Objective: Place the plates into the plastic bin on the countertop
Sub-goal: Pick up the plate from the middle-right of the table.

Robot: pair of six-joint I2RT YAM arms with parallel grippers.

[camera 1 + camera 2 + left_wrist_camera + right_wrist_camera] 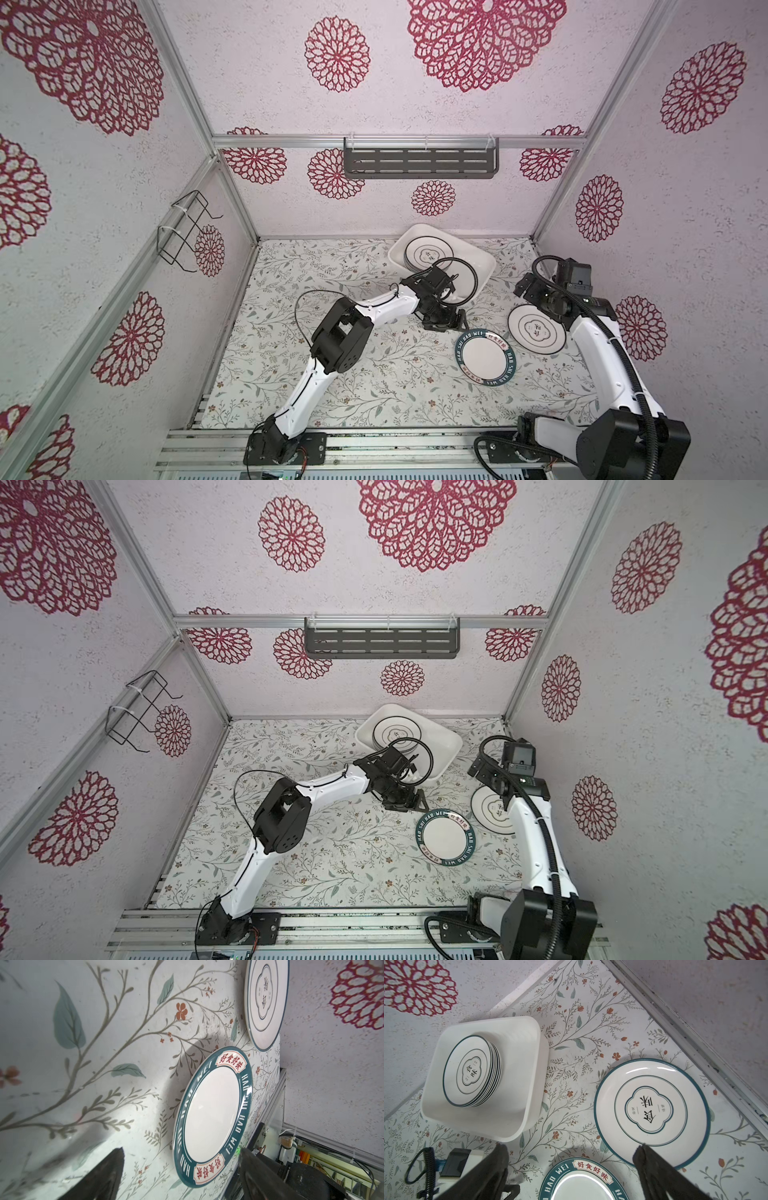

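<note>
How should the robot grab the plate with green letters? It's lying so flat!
Probably take the teal-rimmed plate by its rim, on the edge facing the open left gripper. It lies flat on the countertop, but the rim curves up a little, leaving a shadowed gap for one finger beneath and one on top. That side is also away from the clover plate.

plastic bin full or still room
Partly full: one plate stack sits at one end of the bin; its other end is bare.
</note>
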